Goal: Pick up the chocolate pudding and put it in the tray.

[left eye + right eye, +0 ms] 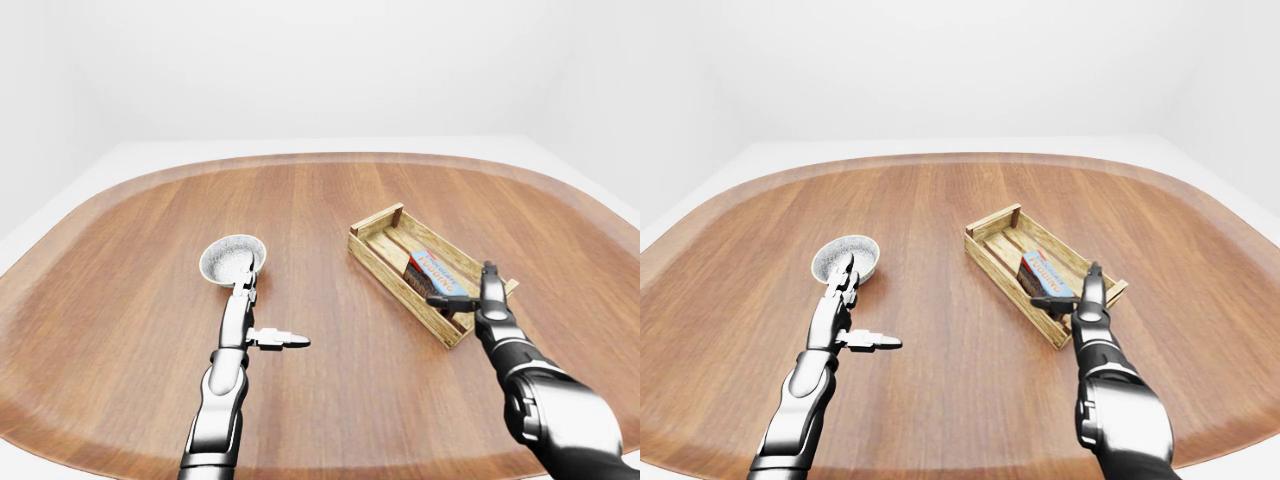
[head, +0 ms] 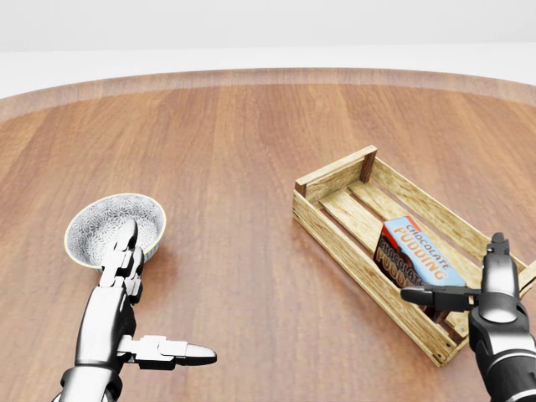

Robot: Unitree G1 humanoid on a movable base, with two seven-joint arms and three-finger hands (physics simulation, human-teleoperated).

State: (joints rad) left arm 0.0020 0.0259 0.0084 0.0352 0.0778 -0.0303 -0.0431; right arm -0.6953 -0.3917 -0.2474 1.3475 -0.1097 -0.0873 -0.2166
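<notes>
Chocolate pudding (image 2: 416, 254) lies inside the tray (image 2: 335, 177); right hand (image 2: 469, 280), fingers spread and holding nothing, should lift straight clear of the tray's near wall.

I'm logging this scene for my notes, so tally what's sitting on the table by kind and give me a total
Bowl: 1
Wooden tray: 1
Chocolate pudding box, lying in the tray: 1
Total: 3
</notes>
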